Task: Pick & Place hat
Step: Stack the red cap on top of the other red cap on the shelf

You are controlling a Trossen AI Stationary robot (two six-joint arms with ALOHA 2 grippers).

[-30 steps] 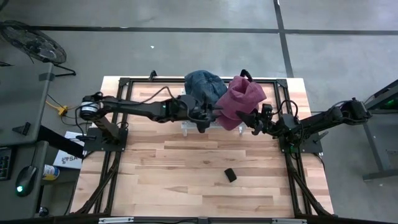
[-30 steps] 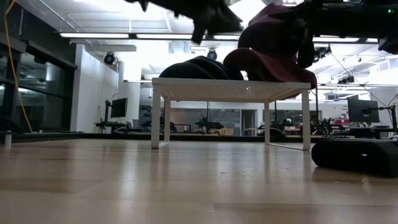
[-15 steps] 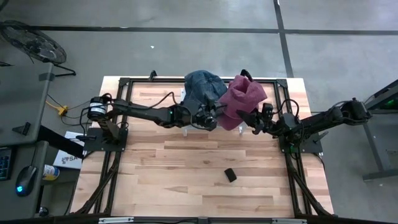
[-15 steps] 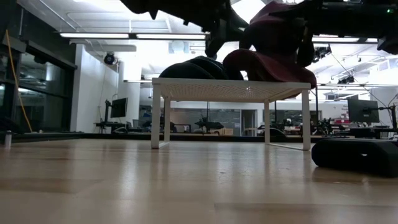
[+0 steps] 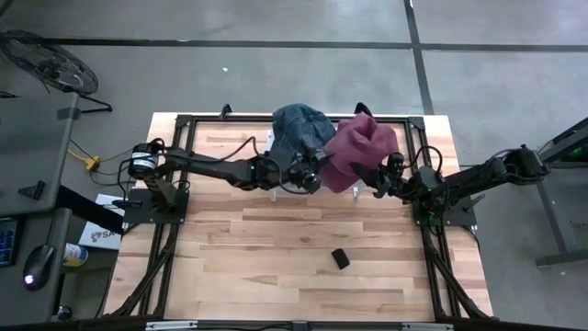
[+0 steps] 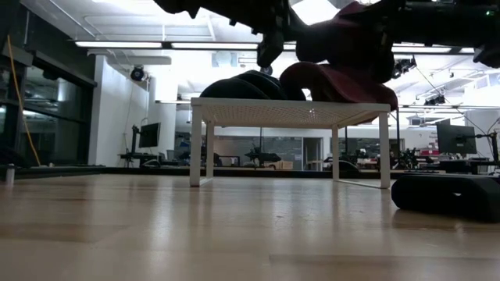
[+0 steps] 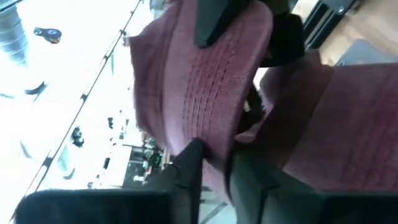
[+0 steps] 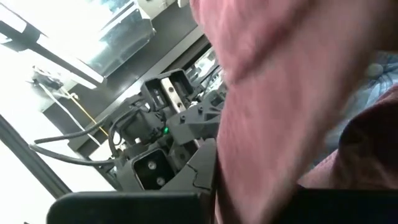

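From where I stand, no writing, label, brand or number can be read anywhere. A white sheet lying beside the desk carries dark print, too small to make out.

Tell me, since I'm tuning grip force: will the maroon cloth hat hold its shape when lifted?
Probably not: the maroon cloth hat folds and bunches between the left gripper and right gripper, so likely floppy. Its stitched cloth suggests lightness and decent grip.
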